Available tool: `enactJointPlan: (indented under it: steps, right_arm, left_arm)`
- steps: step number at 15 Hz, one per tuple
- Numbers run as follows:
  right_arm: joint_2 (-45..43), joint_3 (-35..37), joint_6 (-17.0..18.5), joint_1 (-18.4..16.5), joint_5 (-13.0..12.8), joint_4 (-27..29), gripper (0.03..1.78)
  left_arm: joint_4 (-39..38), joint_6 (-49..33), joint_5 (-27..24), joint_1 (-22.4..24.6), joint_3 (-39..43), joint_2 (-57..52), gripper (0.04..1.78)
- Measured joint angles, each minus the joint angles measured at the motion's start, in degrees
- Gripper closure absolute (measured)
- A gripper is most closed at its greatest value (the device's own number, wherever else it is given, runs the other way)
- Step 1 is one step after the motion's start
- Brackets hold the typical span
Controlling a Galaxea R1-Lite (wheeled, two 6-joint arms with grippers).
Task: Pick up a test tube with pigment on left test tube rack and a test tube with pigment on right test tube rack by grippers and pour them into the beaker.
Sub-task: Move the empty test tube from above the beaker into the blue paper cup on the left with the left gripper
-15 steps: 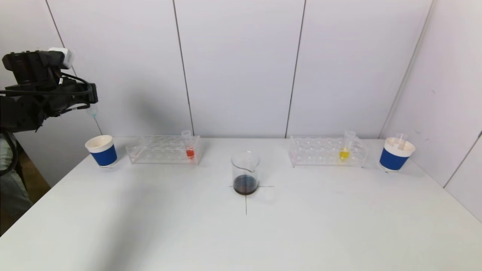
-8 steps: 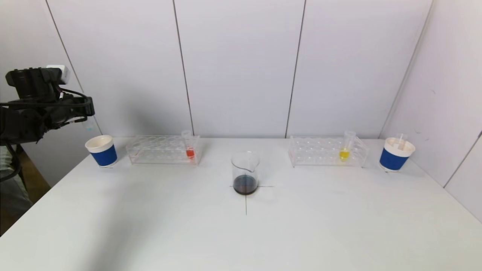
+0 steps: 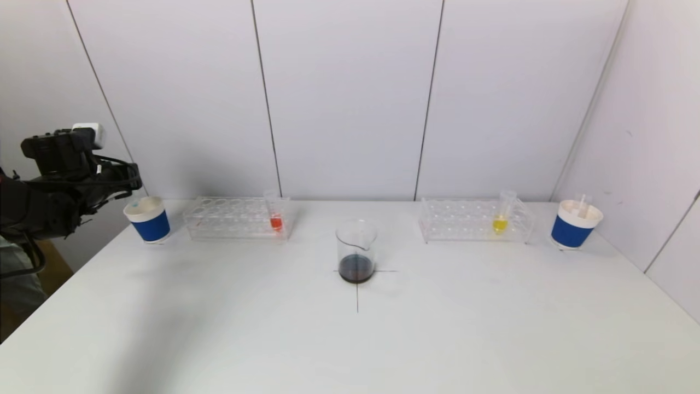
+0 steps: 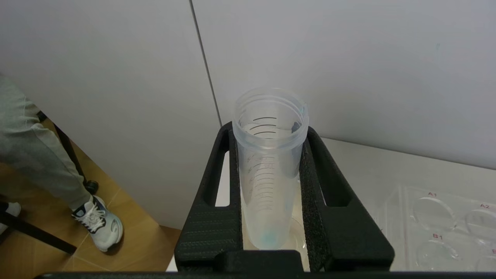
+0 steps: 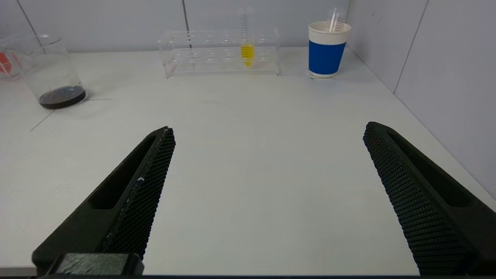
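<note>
My left gripper (image 3: 130, 186) is at the far left, just above the left blue paper cup (image 3: 150, 223). In the left wrist view it (image 4: 270, 130) is shut on a clear test tube (image 4: 267, 170) that holds only a trace of blue at its tip; the tip reaches into the cup. The left rack (image 3: 229, 220) holds a tube with red pigment (image 3: 275, 218). The right rack (image 3: 465, 223) holds a tube with yellow pigment (image 3: 500, 219). The beaker (image 3: 356, 250) with dark liquid stands at the table's middle. My right gripper (image 5: 269, 128) is open and empty, low over the near right of the table.
A second blue paper cup (image 3: 575, 225) with an empty tube in it stands at the far right, next to the side wall. The back wall runs close behind both racks. A person's leg and shoe (image 4: 97, 224) show beyond the table's left edge.
My left gripper has come down with the near-empty tube, from high by the wall to just over the left paper cup. Nothing else has moved.
</note>
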Motion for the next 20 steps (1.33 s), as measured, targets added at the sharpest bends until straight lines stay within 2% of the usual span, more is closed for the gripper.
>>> enactJointPlan:
  steps: [8, 20]
  right_arm:
    - [0.0, 0.0, 0.0, 0.0, 0.0, 0.0, 0.04]
    - [0.0, 0.0, 0.0, 0.0, 0.0, 0.0, 0.04]
  left_arm:
    - [-11.3, 0.2, -0.4, -0.1, 6.3, 4.5, 1.37]
    - [-12.3, 0.1, -0.5, -0.1, 7.9, 5.5, 1.37]
